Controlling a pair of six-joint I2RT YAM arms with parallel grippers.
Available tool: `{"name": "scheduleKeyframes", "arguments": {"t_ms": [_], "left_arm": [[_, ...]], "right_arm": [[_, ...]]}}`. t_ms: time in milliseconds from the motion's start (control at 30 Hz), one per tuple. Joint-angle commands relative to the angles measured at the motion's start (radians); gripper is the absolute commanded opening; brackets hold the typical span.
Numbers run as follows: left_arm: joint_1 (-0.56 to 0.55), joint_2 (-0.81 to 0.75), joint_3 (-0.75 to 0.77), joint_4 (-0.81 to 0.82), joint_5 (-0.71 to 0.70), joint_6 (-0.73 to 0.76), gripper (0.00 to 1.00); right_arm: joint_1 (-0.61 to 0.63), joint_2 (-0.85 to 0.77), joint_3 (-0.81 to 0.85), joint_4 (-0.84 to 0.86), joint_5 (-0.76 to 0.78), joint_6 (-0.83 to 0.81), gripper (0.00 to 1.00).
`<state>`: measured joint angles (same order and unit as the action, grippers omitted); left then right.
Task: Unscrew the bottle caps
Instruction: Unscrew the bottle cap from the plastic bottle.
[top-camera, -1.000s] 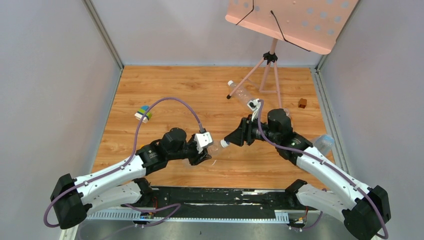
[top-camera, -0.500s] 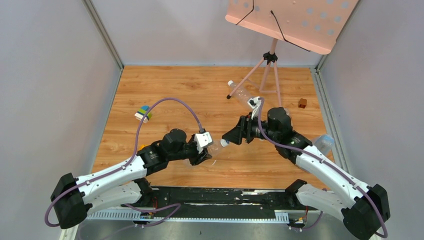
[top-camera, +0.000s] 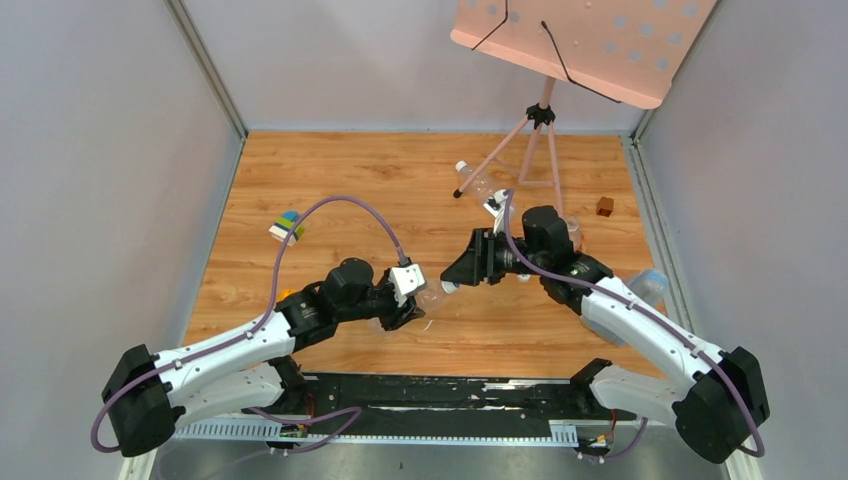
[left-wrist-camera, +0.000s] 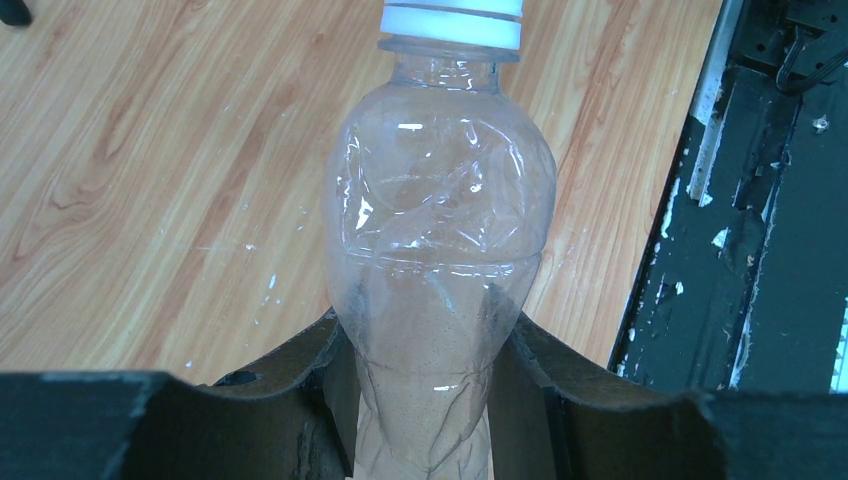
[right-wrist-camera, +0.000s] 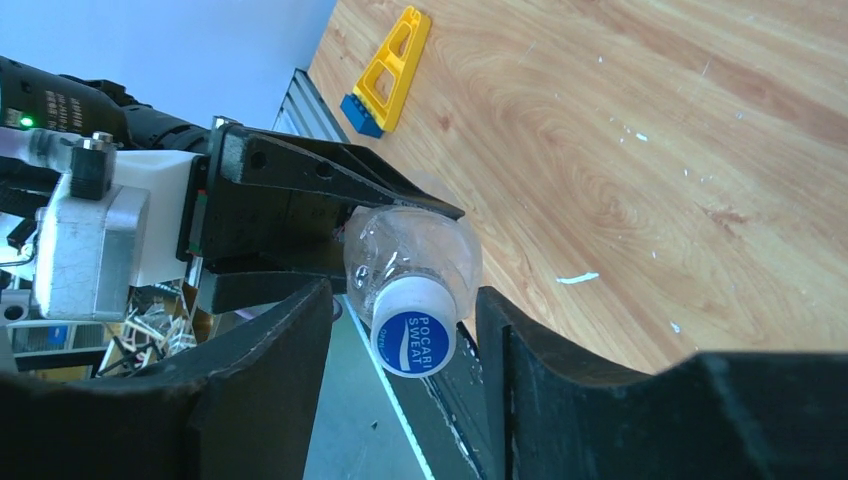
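My left gripper (left-wrist-camera: 425, 340) is shut on the crumpled body of a clear plastic bottle (left-wrist-camera: 440, 190) and holds it above the floor, neck pointing at the right arm. The bottle's white cap (right-wrist-camera: 413, 325) has a blue printed top and sits on the neck. My right gripper (right-wrist-camera: 405, 380) is open, one finger on each side of that cap with a gap on both sides. From above, the left gripper (top-camera: 405, 300), the held bottle (top-camera: 432, 295) and the right gripper (top-camera: 462, 272) meet at the middle of the floor.
A second clear bottle (top-camera: 478, 185) with a white cap (top-camera: 461, 166) lies at the back by the pink stand's tripod (top-camera: 540, 115). Another bottle (top-camera: 648, 287) lies at the right edge. A brown cube (top-camera: 604, 206), a coloured block (top-camera: 287, 226) and a yellow piece (right-wrist-camera: 392, 68) rest on the wood.
The right wrist has rolled and shifted a little to the left at the cap. The left arm and the bottle have stayed still.
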<state>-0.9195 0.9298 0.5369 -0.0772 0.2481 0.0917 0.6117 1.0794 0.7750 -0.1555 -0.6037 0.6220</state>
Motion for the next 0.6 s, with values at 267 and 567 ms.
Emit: {"name": "scheduleKeyframes", "arguments": {"t_ms": [267, 567], "left_arm": [[0.004, -0.002, 0.014, 0.041, -0.004, -0.004, 0.02], [0.004, 0.002, 0.013, 0.047, 0.015, -0.001, 0.02]], "right_arm": [[-0.006, 0.026, 0.035, -0.023, -0.079, -0.065, 0.08], [-0.006, -0.012, -0.014, 0.091, -0.173, -0.237, 0.00]]}}
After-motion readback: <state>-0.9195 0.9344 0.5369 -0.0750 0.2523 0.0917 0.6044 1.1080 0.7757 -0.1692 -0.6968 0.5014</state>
